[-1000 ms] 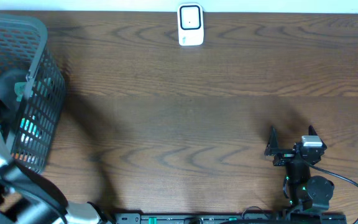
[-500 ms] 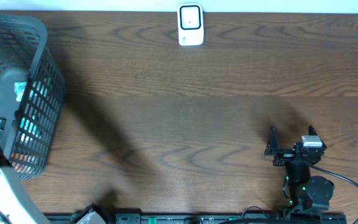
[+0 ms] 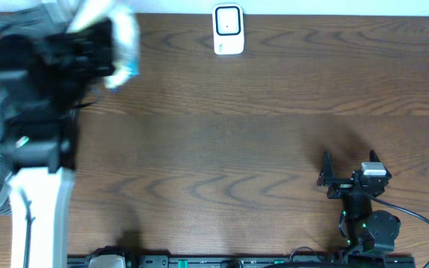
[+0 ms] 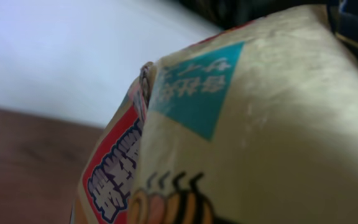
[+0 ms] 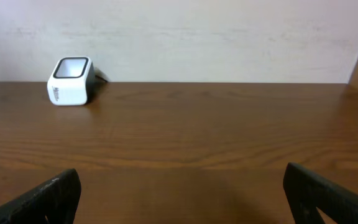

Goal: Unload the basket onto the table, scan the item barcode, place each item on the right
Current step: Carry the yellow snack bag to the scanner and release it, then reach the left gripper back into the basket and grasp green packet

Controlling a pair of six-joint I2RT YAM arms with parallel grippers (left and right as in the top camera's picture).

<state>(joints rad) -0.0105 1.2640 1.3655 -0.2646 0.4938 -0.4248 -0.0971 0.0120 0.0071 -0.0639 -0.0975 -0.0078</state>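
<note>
Scanner (image 3: 229, 30) at table's (image 3: 259, 134) far edge — packet (image 4: 260, 124) well left.

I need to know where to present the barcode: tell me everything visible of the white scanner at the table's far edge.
The scanner is a small white box with rounded corners, plastic by the look, with a dark-framed window on its top face. It stands upright on the wooden table, midway along the far edge by the wall. Only the table touches it.
</note>
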